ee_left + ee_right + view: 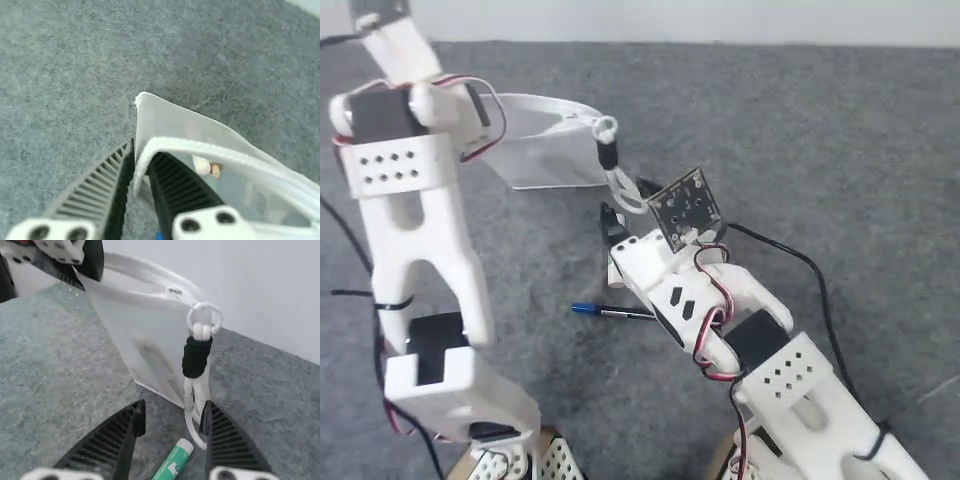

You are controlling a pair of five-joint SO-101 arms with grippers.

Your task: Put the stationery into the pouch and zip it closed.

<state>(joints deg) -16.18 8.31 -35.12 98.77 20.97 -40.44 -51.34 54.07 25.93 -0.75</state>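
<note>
Left gripper: my left gripper (pixel 141 155) is pressed together on one end of the pouch (pixel 200 127), pinching its white rim between the two black fingers.

Pouch: white and see-through, it hangs in the air above the grey bench (pixel 840 130). Its mouth gapes open at the top, and a small pale item lies inside.

Right gripper: my right gripper (pixel 172 410) is partly open and holds nothing. It sits high over the bench at the pouch's far end, well apart from my left gripper.

Pull cord: the pull cord (pixel 196 357) hangs from a ring at that far end. It is white with a black sleeve and runs down into the gap of my right gripper, close against one finger. Its long axis is near upright, crossing the direction in which my fingers close.

Key relation: the zip line runs from the ring along the pouch's top towards my left gripper. My right arm is the nearer one to the cord.

Loose stationery: a pen (pixel 610 312) with a blue cap lies flat beside my right wrist, lengthwise across the bench. A green tube (pixel 172 466) lies under my right gripper. Neither is in the pouch yet.

Judgement: zipping looks premature while these two lie outside.
</note>
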